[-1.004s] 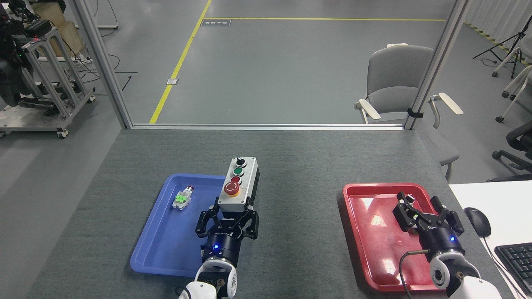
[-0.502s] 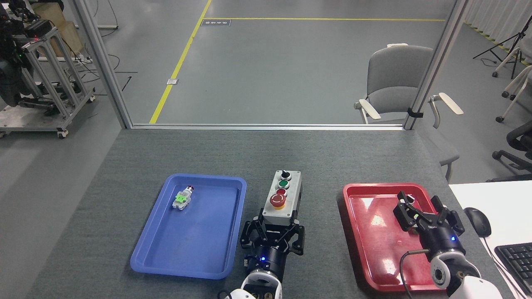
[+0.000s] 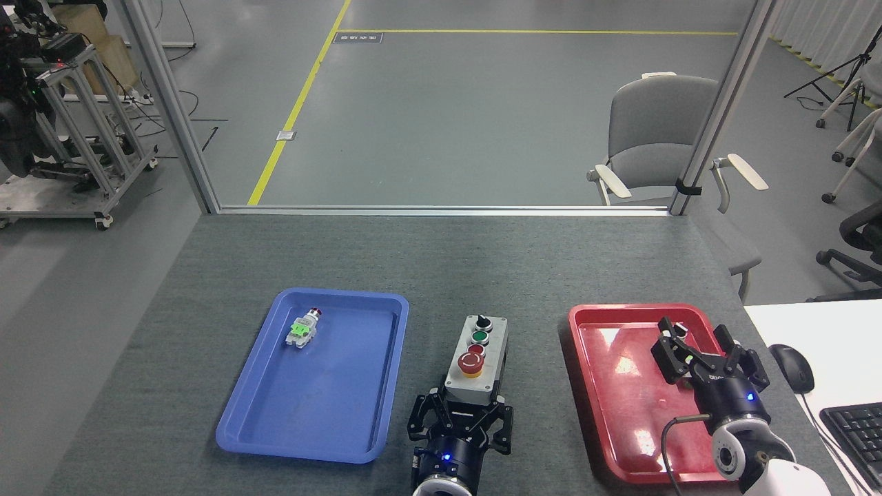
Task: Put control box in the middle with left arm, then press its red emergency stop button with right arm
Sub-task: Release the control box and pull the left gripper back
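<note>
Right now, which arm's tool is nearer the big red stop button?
Left. The left tool grips the control box just below the button; the right tool hangs over the red tray.

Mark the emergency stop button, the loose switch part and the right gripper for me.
emergency stop button (image 3: 471,362), head view, on its red mushroom top.
loose switch part (image 3: 302,331), head view, on its green middle section.
right gripper (image 3: 704,350), head view, midway between the tips of its jaws.

Bright, even overhead light; white glare patches sit on the red tray (image 3: 623,386); focus is sharp throughout.
</note>
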